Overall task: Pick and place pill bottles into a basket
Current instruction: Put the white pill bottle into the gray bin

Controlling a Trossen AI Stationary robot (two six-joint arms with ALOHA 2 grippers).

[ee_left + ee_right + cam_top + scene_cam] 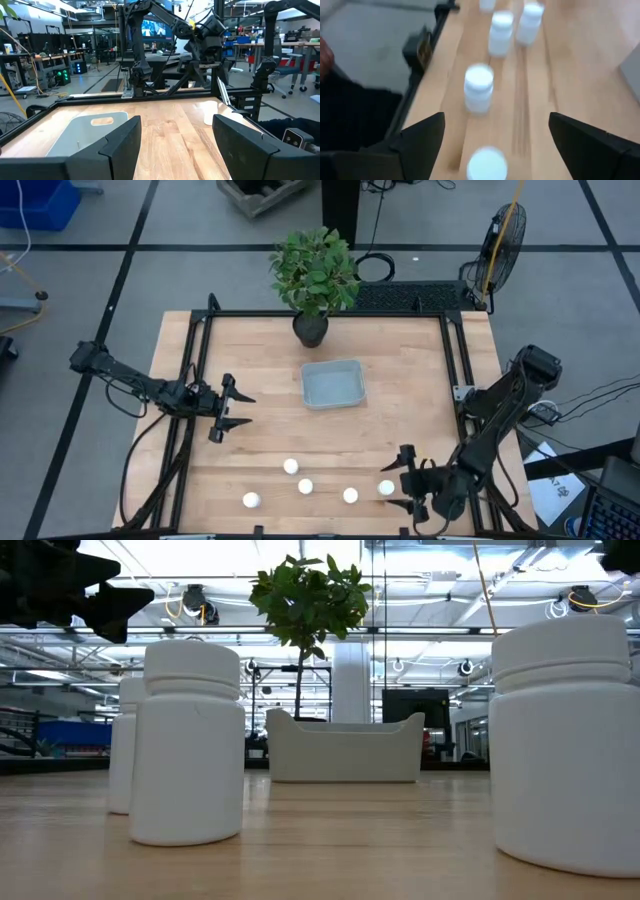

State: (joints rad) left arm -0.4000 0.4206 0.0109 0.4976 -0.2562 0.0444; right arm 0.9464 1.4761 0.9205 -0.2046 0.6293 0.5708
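Five white pill bottles stand near the table's front edge. From left to right they are one bottle (251, 500), two bottles (290, 466) (305, 486), a fourth bottle (350, 495) and the rightmost bottle (386, 487). My right gripper (394, 485) is open, still well above the table at the front right, and the rightmost bottle (486, 162) stands below its spread fingers, untouched as far as I can see. The pale basket (333, 383) sits at the table's centre with nothing visible inside. My left gripper (249, 409) hangs open and empty at the left, pointing toward the basket (90, 131).
A potted plant (312, 280) stands just behind the basket at the table's back edge. Black frame rails (190, 430) run along both sides of the wooden table. In the low view, two bottles (190, 740) (570, 740) loom close in front of the basket (345, 750).
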